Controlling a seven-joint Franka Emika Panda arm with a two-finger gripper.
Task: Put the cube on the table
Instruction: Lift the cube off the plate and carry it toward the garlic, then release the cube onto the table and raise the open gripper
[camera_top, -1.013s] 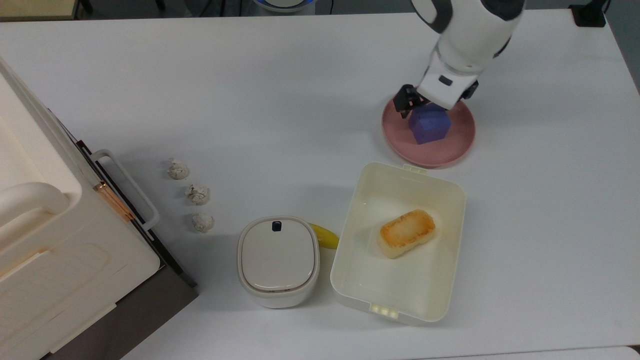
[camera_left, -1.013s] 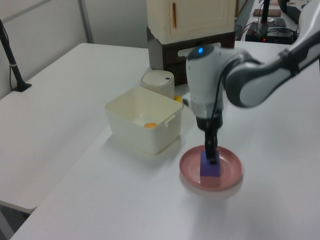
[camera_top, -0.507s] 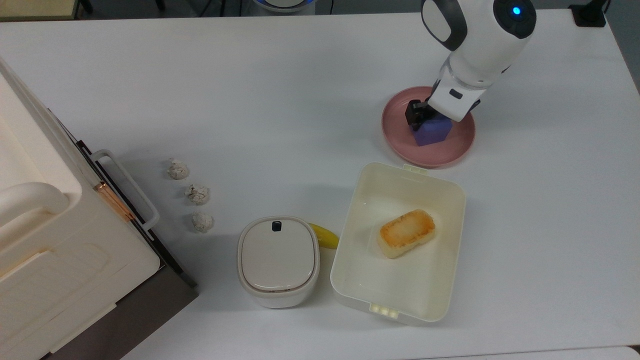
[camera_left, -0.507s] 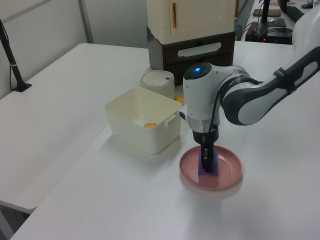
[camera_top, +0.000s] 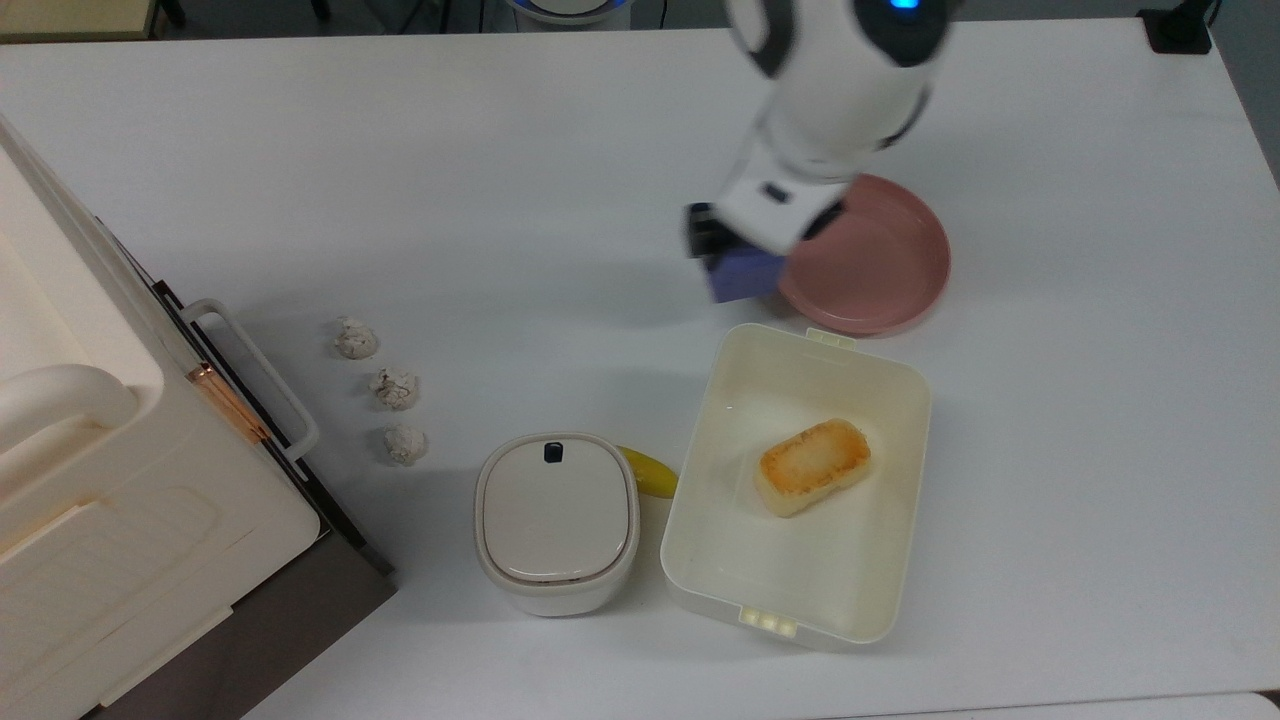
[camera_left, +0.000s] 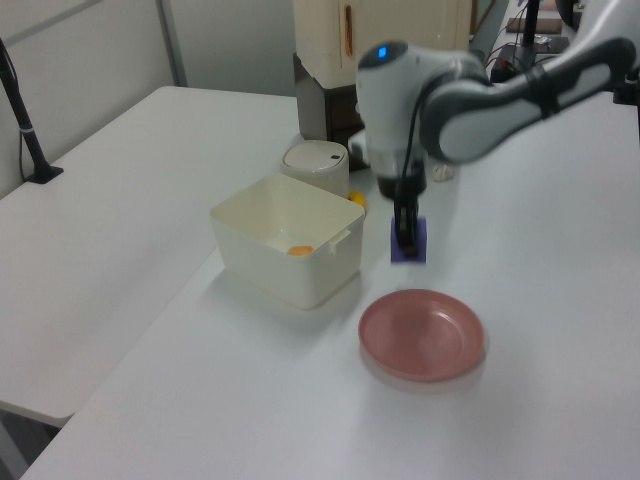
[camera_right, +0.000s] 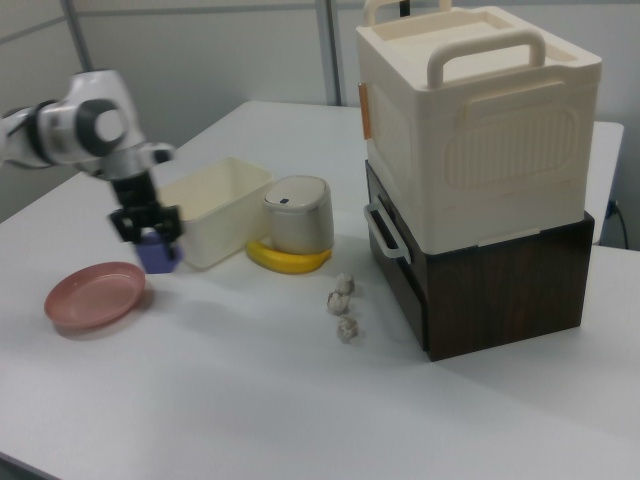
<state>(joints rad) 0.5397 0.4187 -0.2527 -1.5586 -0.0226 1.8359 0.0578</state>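
Clenched on the cube (camera_top: 742, 274), my end effector (camera_top: 735, 250) hangs above the bench (camera_top: 500, 180), the block carried off the pink plate (camera_top: 880, 262) and held in the air just off the plate's rim on the top view's left.

Left to right in the top view: a cream moulded carrier with an arched handle (camera_top: 60, 400) sits on a dark wood-grain base; three rough, chalky lumps (camera_top: 394, 388) lie in a short row; a rounded lidded canister (camera_top: 556, 520) stands with a yellow banana (camera_top: 650, 472) tucked behind it; a cream rectangular tub (camera_top: 800, 490) holds a toasted tan bread-shaped block (camera_top: 812, 466); the plate, round and shallow with a raised lip, lies bare.

The cube reads as matte blue-purple foam with square faces, so my fingers (camera_right: 128, 222) probably bite into it a little. The bench is smooth, plain and white.

Risks, as I judge them: the tub's near wall lies close beneath my path, and a low descent here could clip it or the plate rim. Letting go from height could make a light foam block bounce or roll. Foam may also cling to one finger on release and drag sideways. Open bench toward the top view's left gives me the safest spot.
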